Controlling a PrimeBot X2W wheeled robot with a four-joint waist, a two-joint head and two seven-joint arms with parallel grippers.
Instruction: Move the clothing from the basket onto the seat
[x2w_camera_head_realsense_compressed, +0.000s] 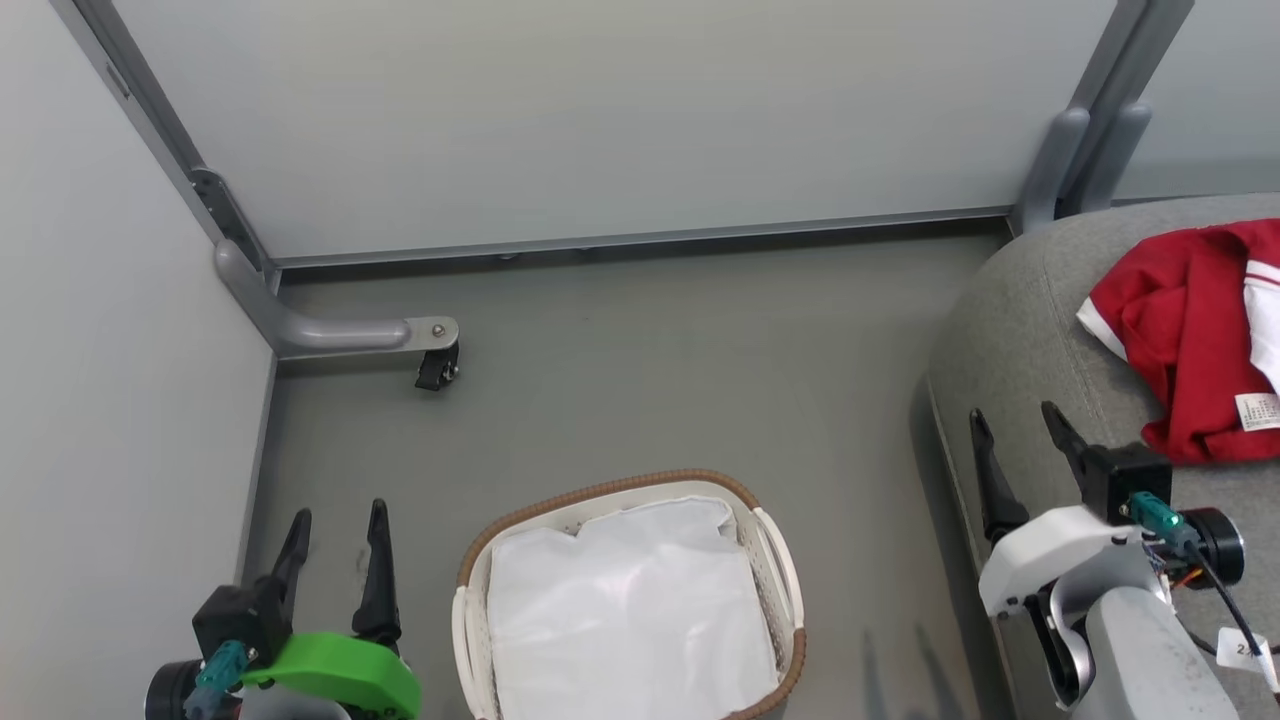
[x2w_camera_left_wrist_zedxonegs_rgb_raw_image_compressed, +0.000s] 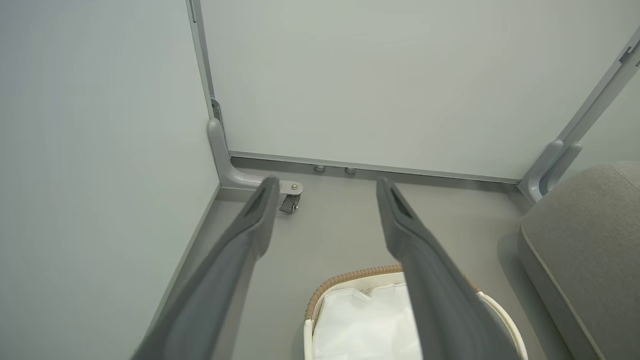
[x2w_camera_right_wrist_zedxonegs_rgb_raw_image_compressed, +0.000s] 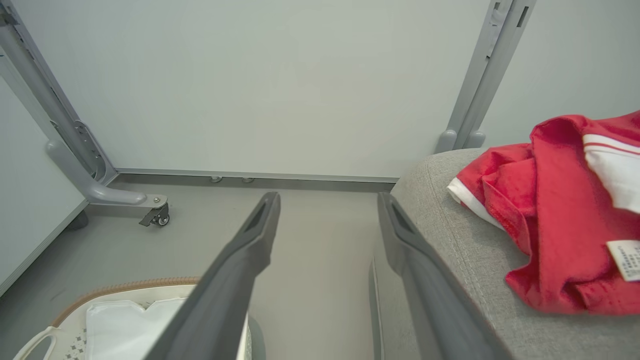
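Grey floor (x2w_camera_head_realsense_compressed: 650, 350) in a corner of pale partition panels (x2w_camera_head_realsense_compressed: 600, 120) w/ grey metal frames. One frame foot (x2w_camera_head_realsense_compressed: 340, 333) juts out along the floor at the back-left corner, w/ a small black caster (x2w_camera_head_realsense_compressed: 437, 372) at its end.

The basket (x2w_camera_head_realsense_compressed: 600, 492) sits on the floor at bottom centre of head view, btwn the two arms: brown woven rim, white perforated walls, handles at the sides. Inside lies a white liner sheet (x2w_camera_head_realsense_compressed: 630, 610), a bit rumpled, covering the bottom.

The seat (x2w_camera_head_realsense_compressed: 1020, 320) is on the robot's right: big grey cushion, rounded corner, stitched seam. It stands apart from the basket w/ a strip of floor btwn. The clothing (x2w_camera_head_realsense_compressed: 1180, 330) lies bunched on top of the seat, toward the right edge of head view: red fabric, white panel w/ a red stripe, white trim at one edge, small white label (x2w_camera_head_realsense_compressed: 1258, 411) on its near side. Part of it runs out of frame.

The left hand (x2w_camera_head_realsense_compressed: 339, 512) is at lower left, just left of the basket, over the floor, fingers spread wide, empty. The right hand (x2w_camera_head_realsense_compressed: 1012, 412) is at the seat's near-left edge, fingers also wide, gripping nothing. The clothing is near it, ahead and to the right, not touching. In right wrist view one finger is over floor, the other over the seat's edge.
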